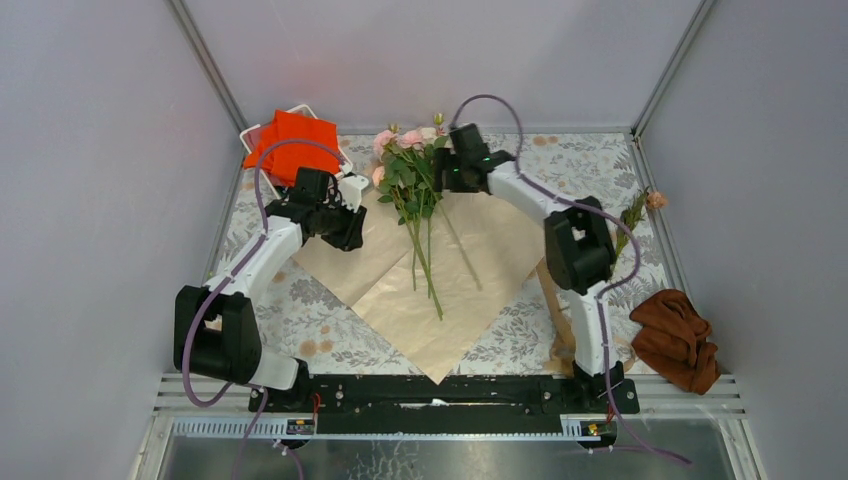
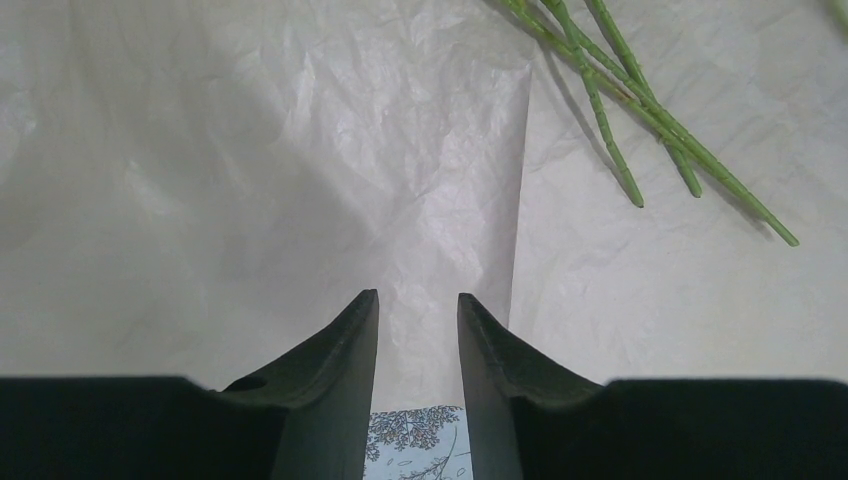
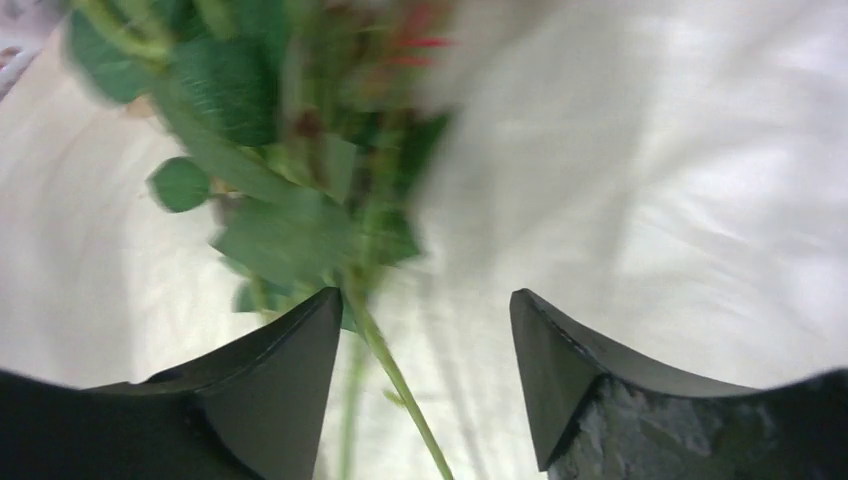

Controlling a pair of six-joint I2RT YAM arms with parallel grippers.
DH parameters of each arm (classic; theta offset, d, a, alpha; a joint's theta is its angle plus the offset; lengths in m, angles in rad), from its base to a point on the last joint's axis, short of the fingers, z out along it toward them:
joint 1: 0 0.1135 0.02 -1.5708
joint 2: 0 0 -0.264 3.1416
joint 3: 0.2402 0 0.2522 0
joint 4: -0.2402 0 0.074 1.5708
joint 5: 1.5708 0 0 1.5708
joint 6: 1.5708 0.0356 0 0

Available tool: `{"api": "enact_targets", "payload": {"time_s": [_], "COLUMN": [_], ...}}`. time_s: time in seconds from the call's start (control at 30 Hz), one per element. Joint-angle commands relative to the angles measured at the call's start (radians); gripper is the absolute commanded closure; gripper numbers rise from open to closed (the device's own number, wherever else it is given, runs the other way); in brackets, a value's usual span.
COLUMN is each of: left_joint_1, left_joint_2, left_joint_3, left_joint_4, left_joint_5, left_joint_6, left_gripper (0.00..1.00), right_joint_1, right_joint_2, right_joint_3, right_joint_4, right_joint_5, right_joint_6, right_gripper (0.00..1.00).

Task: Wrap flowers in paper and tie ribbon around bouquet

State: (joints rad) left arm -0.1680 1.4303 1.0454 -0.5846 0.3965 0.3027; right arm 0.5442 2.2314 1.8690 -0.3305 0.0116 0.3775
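Grey walls close in a table [image 1: 300, 300] covered with a leaf-print cloth, and the paper [image 1: 470, 270] lies spread in the middle of it, tan face up, turned like a diamond with one corner towards the arm bases. The flowers [image 1: 410, 165] lie on the far part of the paper, pink heads at the far corner and the stems [image 1: 428, 260] running back along the middle of the sheet. The right gripper [image 3: 425, 292] hangs low just beside the leaves on their right; its jaws stand wide apart and grip nothing, though one stem passes close along the inner side of the left finger in a blurred wrist view. The left gripper [image 2: 418, 295] is over the left part of the paper, by a straight fold edge, its jaws parted by a narrow gap with nothing held between them. A tan strip, which looks like the ribbon [image 1: 553, 305], lies on the table by the right arm, beside the paper's right edge. An orange-red cloth [image 1: 290, 145] sits at the far left and a brown cloth [image 1: 680, 335] at the near right
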Motion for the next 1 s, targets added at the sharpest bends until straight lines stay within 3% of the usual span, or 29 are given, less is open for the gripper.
{"api": "enact_targets", "payload": {"time_s": [0.0, 0.13, 0.3, 0.4, 0.63, 0.8, 0.97], "left_joint_1": [0.007, 0.008, 0.007, 0.007, 0.007, 0.007, 0.007], "left_joint_2": [-0.002, -0.013, -0.018, -0.019, -0.045, -0.06, -0.053], "left_joint_3": [-0.011, -0.018, -0.019, -0.019, -0.042, -0.048, -0.041], "left_joint_4": [0.006, 0.006, 0.006, 0.007, 0.018, 0.033, 0.033], "left_joint_5": [0.016, 0.024, 0.035, 0.045, 0.07, 0.075, 0.087], "left_joint_6": [0.018, 0.022, 0.018, 0.014, 0.022, 0.03, 0.026], "left_gripper": [0.58, 0.57, 0.56, 0.56, 0.55, 0.55, 0.54], "right_joint_1": [-0.218, -0.552, -0.886, -0.971, -0.987, -0.987, -0.982], "right_joint_2": [-0.331, -0.49, -0.514, -0.454, -0.294, -0.208, -0.204], "right_joint_3": [-0.189, -0.444, -0.629, -0.63, -0.571, -0.525, -0.507], "right_joint_4": [-0.011, 0.0, 0.044, 0.044, -0.013, -0.074, -0.09], "right_joint_5": [0.131, 0.157, 0.043, -0.008, -0.048, -0.017, -0.021], "right_joint_6": [-0.039, -0.014, 0.029, 0.044, -0.007, -0.061, -0.107], "right_gripper": [0.28, 0.21, 0.11, 0.11, 0.14, 0.32, 0.84]}}
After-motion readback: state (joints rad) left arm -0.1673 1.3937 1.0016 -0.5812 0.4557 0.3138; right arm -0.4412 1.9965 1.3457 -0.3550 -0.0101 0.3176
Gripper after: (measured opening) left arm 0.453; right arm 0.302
